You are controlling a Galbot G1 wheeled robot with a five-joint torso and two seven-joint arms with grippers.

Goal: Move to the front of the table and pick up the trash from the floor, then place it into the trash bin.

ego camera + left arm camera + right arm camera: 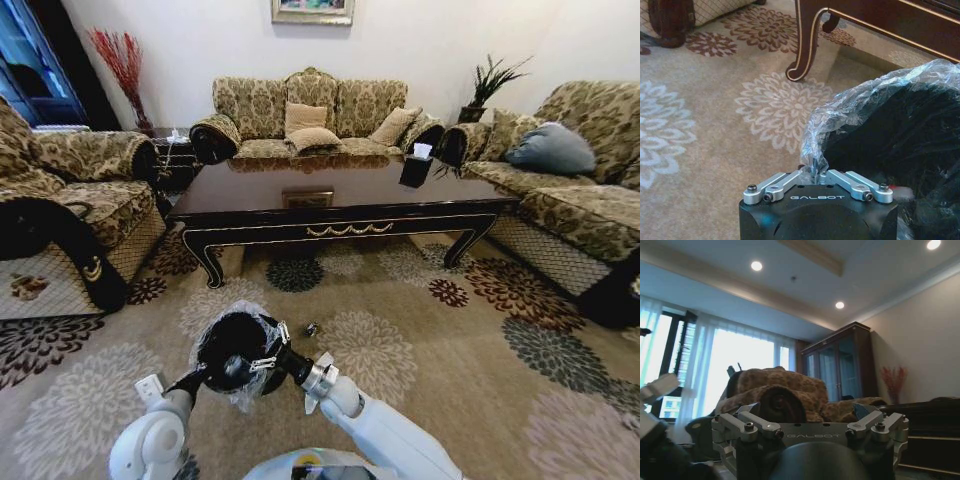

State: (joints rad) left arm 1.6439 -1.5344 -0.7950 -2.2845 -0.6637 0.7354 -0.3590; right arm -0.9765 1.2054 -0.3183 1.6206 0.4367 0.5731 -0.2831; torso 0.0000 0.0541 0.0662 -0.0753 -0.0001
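Beige floor (450, 350) with cream, brown and blue-grey flower medallions; glossy dark table (330, 195), gold-trimmed; black trash bin (238, 345).

Patterned floor (470, 380) bearing the table (340, 195) and small trash, the bin (240, 350) held above it in the left gripper. A black tissue box (416, 168) stands on the table's right rear corner.

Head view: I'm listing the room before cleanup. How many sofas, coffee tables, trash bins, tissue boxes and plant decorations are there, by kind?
Floral-patterned upholstered sofas: 3
Glossy dark wood coffee table: 1
Round black trash bin with clear plastic liner: 1
Small black tissue box: 1
Green potted plant: 1
Red branch arrangement: 1
Total: 8
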